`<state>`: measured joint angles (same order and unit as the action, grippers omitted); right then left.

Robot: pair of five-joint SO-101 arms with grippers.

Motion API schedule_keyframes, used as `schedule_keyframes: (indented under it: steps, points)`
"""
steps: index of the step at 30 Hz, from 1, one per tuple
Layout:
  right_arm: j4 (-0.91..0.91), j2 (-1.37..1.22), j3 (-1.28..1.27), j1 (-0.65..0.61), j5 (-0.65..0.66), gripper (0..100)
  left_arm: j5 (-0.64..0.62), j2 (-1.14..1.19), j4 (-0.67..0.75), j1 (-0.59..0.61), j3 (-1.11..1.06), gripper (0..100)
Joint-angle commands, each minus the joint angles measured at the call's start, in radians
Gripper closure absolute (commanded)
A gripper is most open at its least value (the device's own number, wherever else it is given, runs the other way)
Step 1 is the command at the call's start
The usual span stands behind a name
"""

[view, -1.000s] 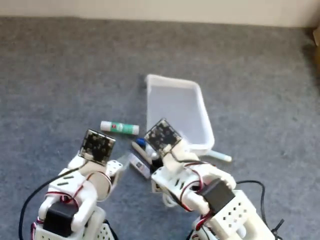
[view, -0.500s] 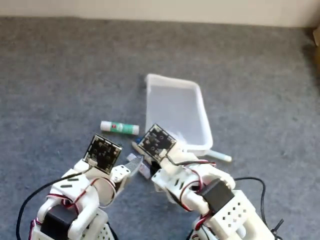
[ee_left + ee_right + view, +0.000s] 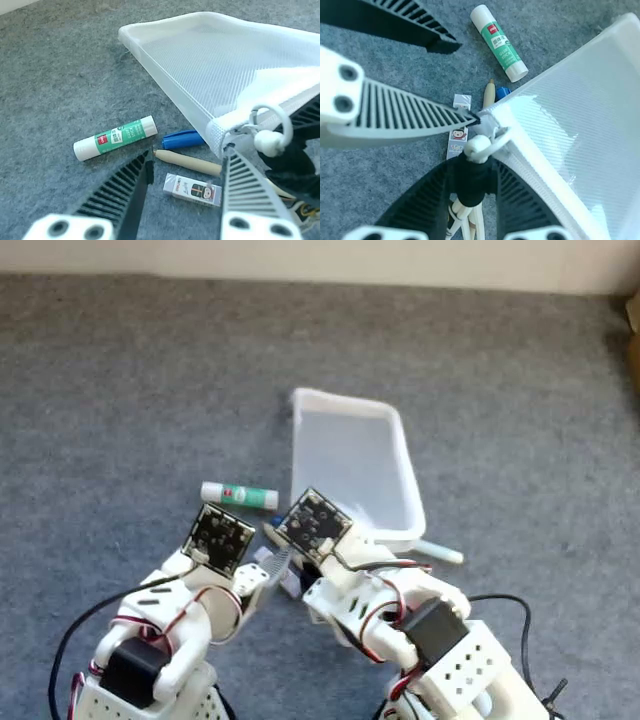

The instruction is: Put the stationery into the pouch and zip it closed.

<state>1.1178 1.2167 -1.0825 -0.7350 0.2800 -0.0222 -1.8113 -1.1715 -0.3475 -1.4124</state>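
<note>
High view: the translucent white pouch [image 3: 352,455] lies flat on the grey tabletop [image 3: 120,390], and both arms meet at its near corner.
Left gripper [image 3: 188,156]: jaws wide apart and holding nothing, low over the tabletop just off the pouch's near corner. One tip is close to the corner's mesh edge. The other points out toward the glue stick.
Right gripper [image 3: 475,167]: black jaws drawn together, clamped on the zip pull at that same near corner.
Zip pull [image 3: 266,143]: a white bead on a ring, at the pouch's near corner, held in the right gripper's jaws.
Glue stick [image 3: 115,144]: outside the pouch, lying flat on the tabletop off the long side that ends in the near corner. It is apart from the pouch and just beyond the left gripper's outer jaw tip.
Blue pen cap [image 3: 182,139]: outside the pouch, with one end reaching the mesh edge at the near corner.
Tan pen [image 3: 175,158]: outside the pouch, lying across the gap between the left gripper's jaws and running on toward the pouch's near corner.
Eraser [image 3: 192,189]: outside the pouch, flat on the tabletop just off the near corner. It lies beside the tan pen and between the left gripper's open jaws, touching neither jaw.
</note>
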Motion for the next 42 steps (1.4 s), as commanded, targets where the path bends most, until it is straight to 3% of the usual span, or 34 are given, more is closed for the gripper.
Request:
schedule_keyframes:
  steps: [1, 14, 23, 27, 42]
  points:
    - [-0.022, 0.025, 0.018, 0.007, 0.009, 99.4, -0.028, -0.007, 0.054, -0.021, -0.008, 78]
    - [-0.019, 0.025, 0.016, -0.028, 0.008, 99.4, -0.063, -0.005, 0.196, -0.021, -0.107, 79]
    - [-0.013, 0.025, 0.016, -0.033, -0.038, 99.4, -0.058, -0.005, 0.301, -0.013, -0.168, 93]
    - [0.038, 0.027, 0.022, 0.03, -0.04, 99.4, -0.057, -0.007, 0.299, -0.012, -0.16, 100]
    - [0.07, 0.027, 0.022, 0.306, -0.04, 99.4, -0.063, -0.007, 0.296, 0.176, -0.125, 99]
